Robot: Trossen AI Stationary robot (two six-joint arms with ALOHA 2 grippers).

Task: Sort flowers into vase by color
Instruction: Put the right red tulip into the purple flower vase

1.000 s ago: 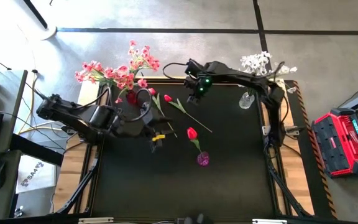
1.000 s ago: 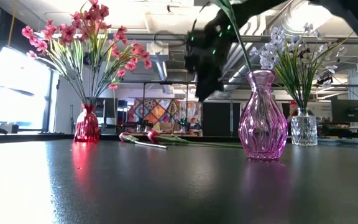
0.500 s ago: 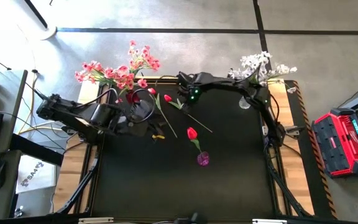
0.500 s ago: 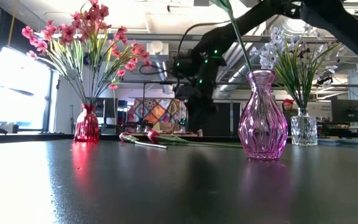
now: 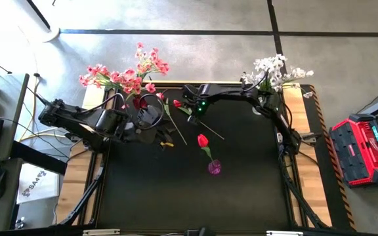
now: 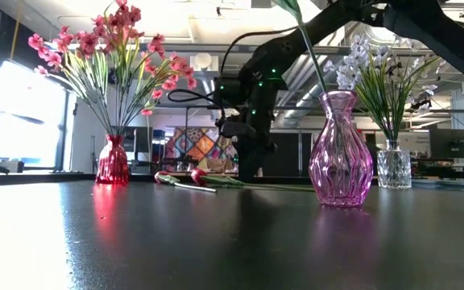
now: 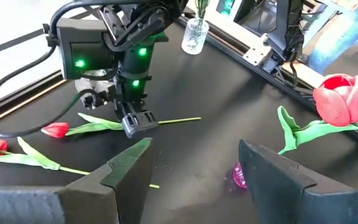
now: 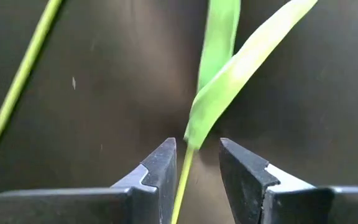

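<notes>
The right gripper (image 5: 193,115) stands directly over a red tulip (image 5: 190,112) lying flat on the table (image 5: 254,183) at the far left. Its fingers (image 8: 157,171) are parted on both sides of the green stem, probably not yet pressing it. The stem runs diagonally, bloom to the far left, cut end to the near right. The left gripper (image 5: 165,139) waits open just nearby, holding nothing
</notes>
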